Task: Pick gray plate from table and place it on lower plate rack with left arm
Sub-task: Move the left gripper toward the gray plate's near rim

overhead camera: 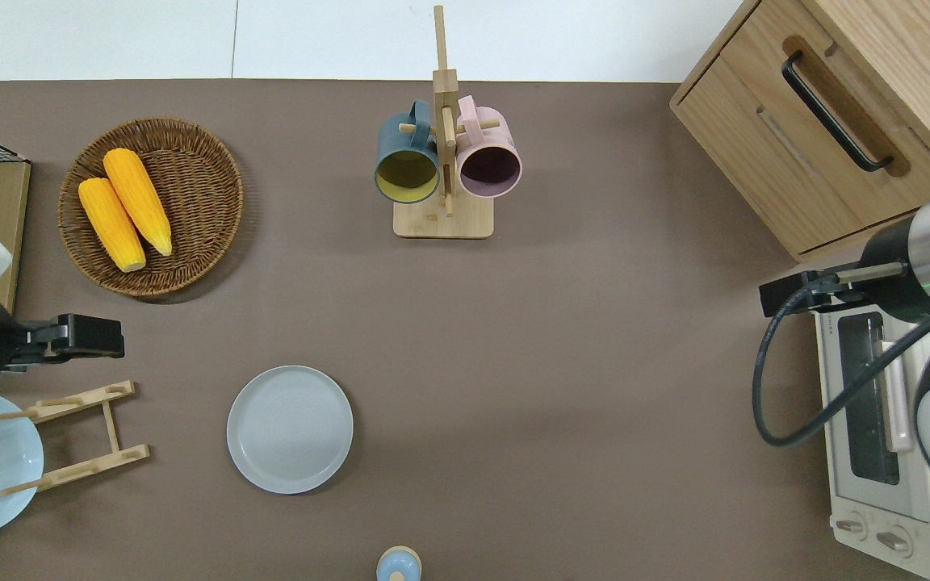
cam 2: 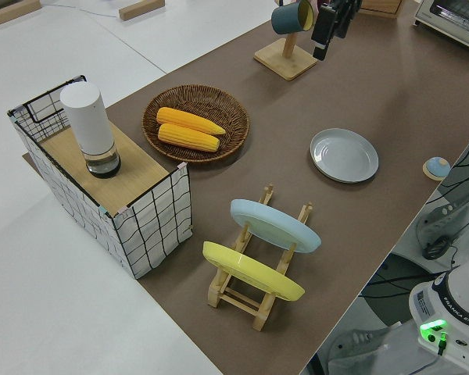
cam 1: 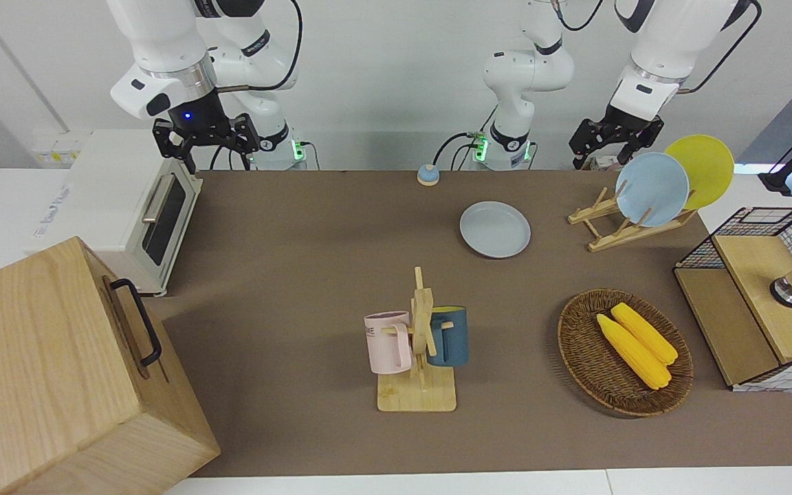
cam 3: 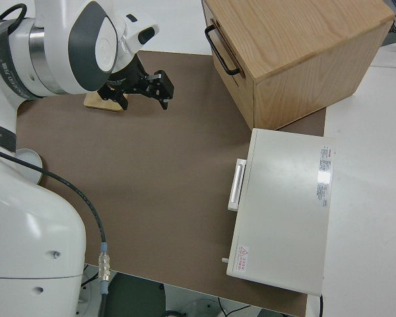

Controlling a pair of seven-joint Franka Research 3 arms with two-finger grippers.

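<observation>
The gray plate (cam 1: 495,229) lies flat on the brown table (cam 1: 300,275), midway along it and close to the robots; it also shows in the overhead view (overhead camera: 290,428) and the left side view (cam 2: 344,155). The lower plate rack (cam 1: 606,227) (overhead camera: 77,436) stands beside it toward the left arm's end. The rack holds a light blue plate (cam 1: 652,189) and a yellow plate (cam 1: 702,170) in its slots nearest the table's end; the pegs toward the gray plate are bare. My left gripper (cam 1: 609,148) (overhead camera: 114,337) is open and empty, up in the air over the table between the rack and the wicker basket. The right arm (cam 1: 207,137) is parked, its gripper open.
A wicker basket (cam 1: 568,337) with two corn cobs sits farther from the robots than the rack. A mug stand (cam 1: 418,385) with a pink mug and a blue mug stands mid-table. A wire basket (cam 1: 746,227), a toaster oven (cam 1: 141,206), a wooden cabinet (cam 1: 59,371) and a small blue bell (cam 1: 427,174) stand at the edges.
</observation>
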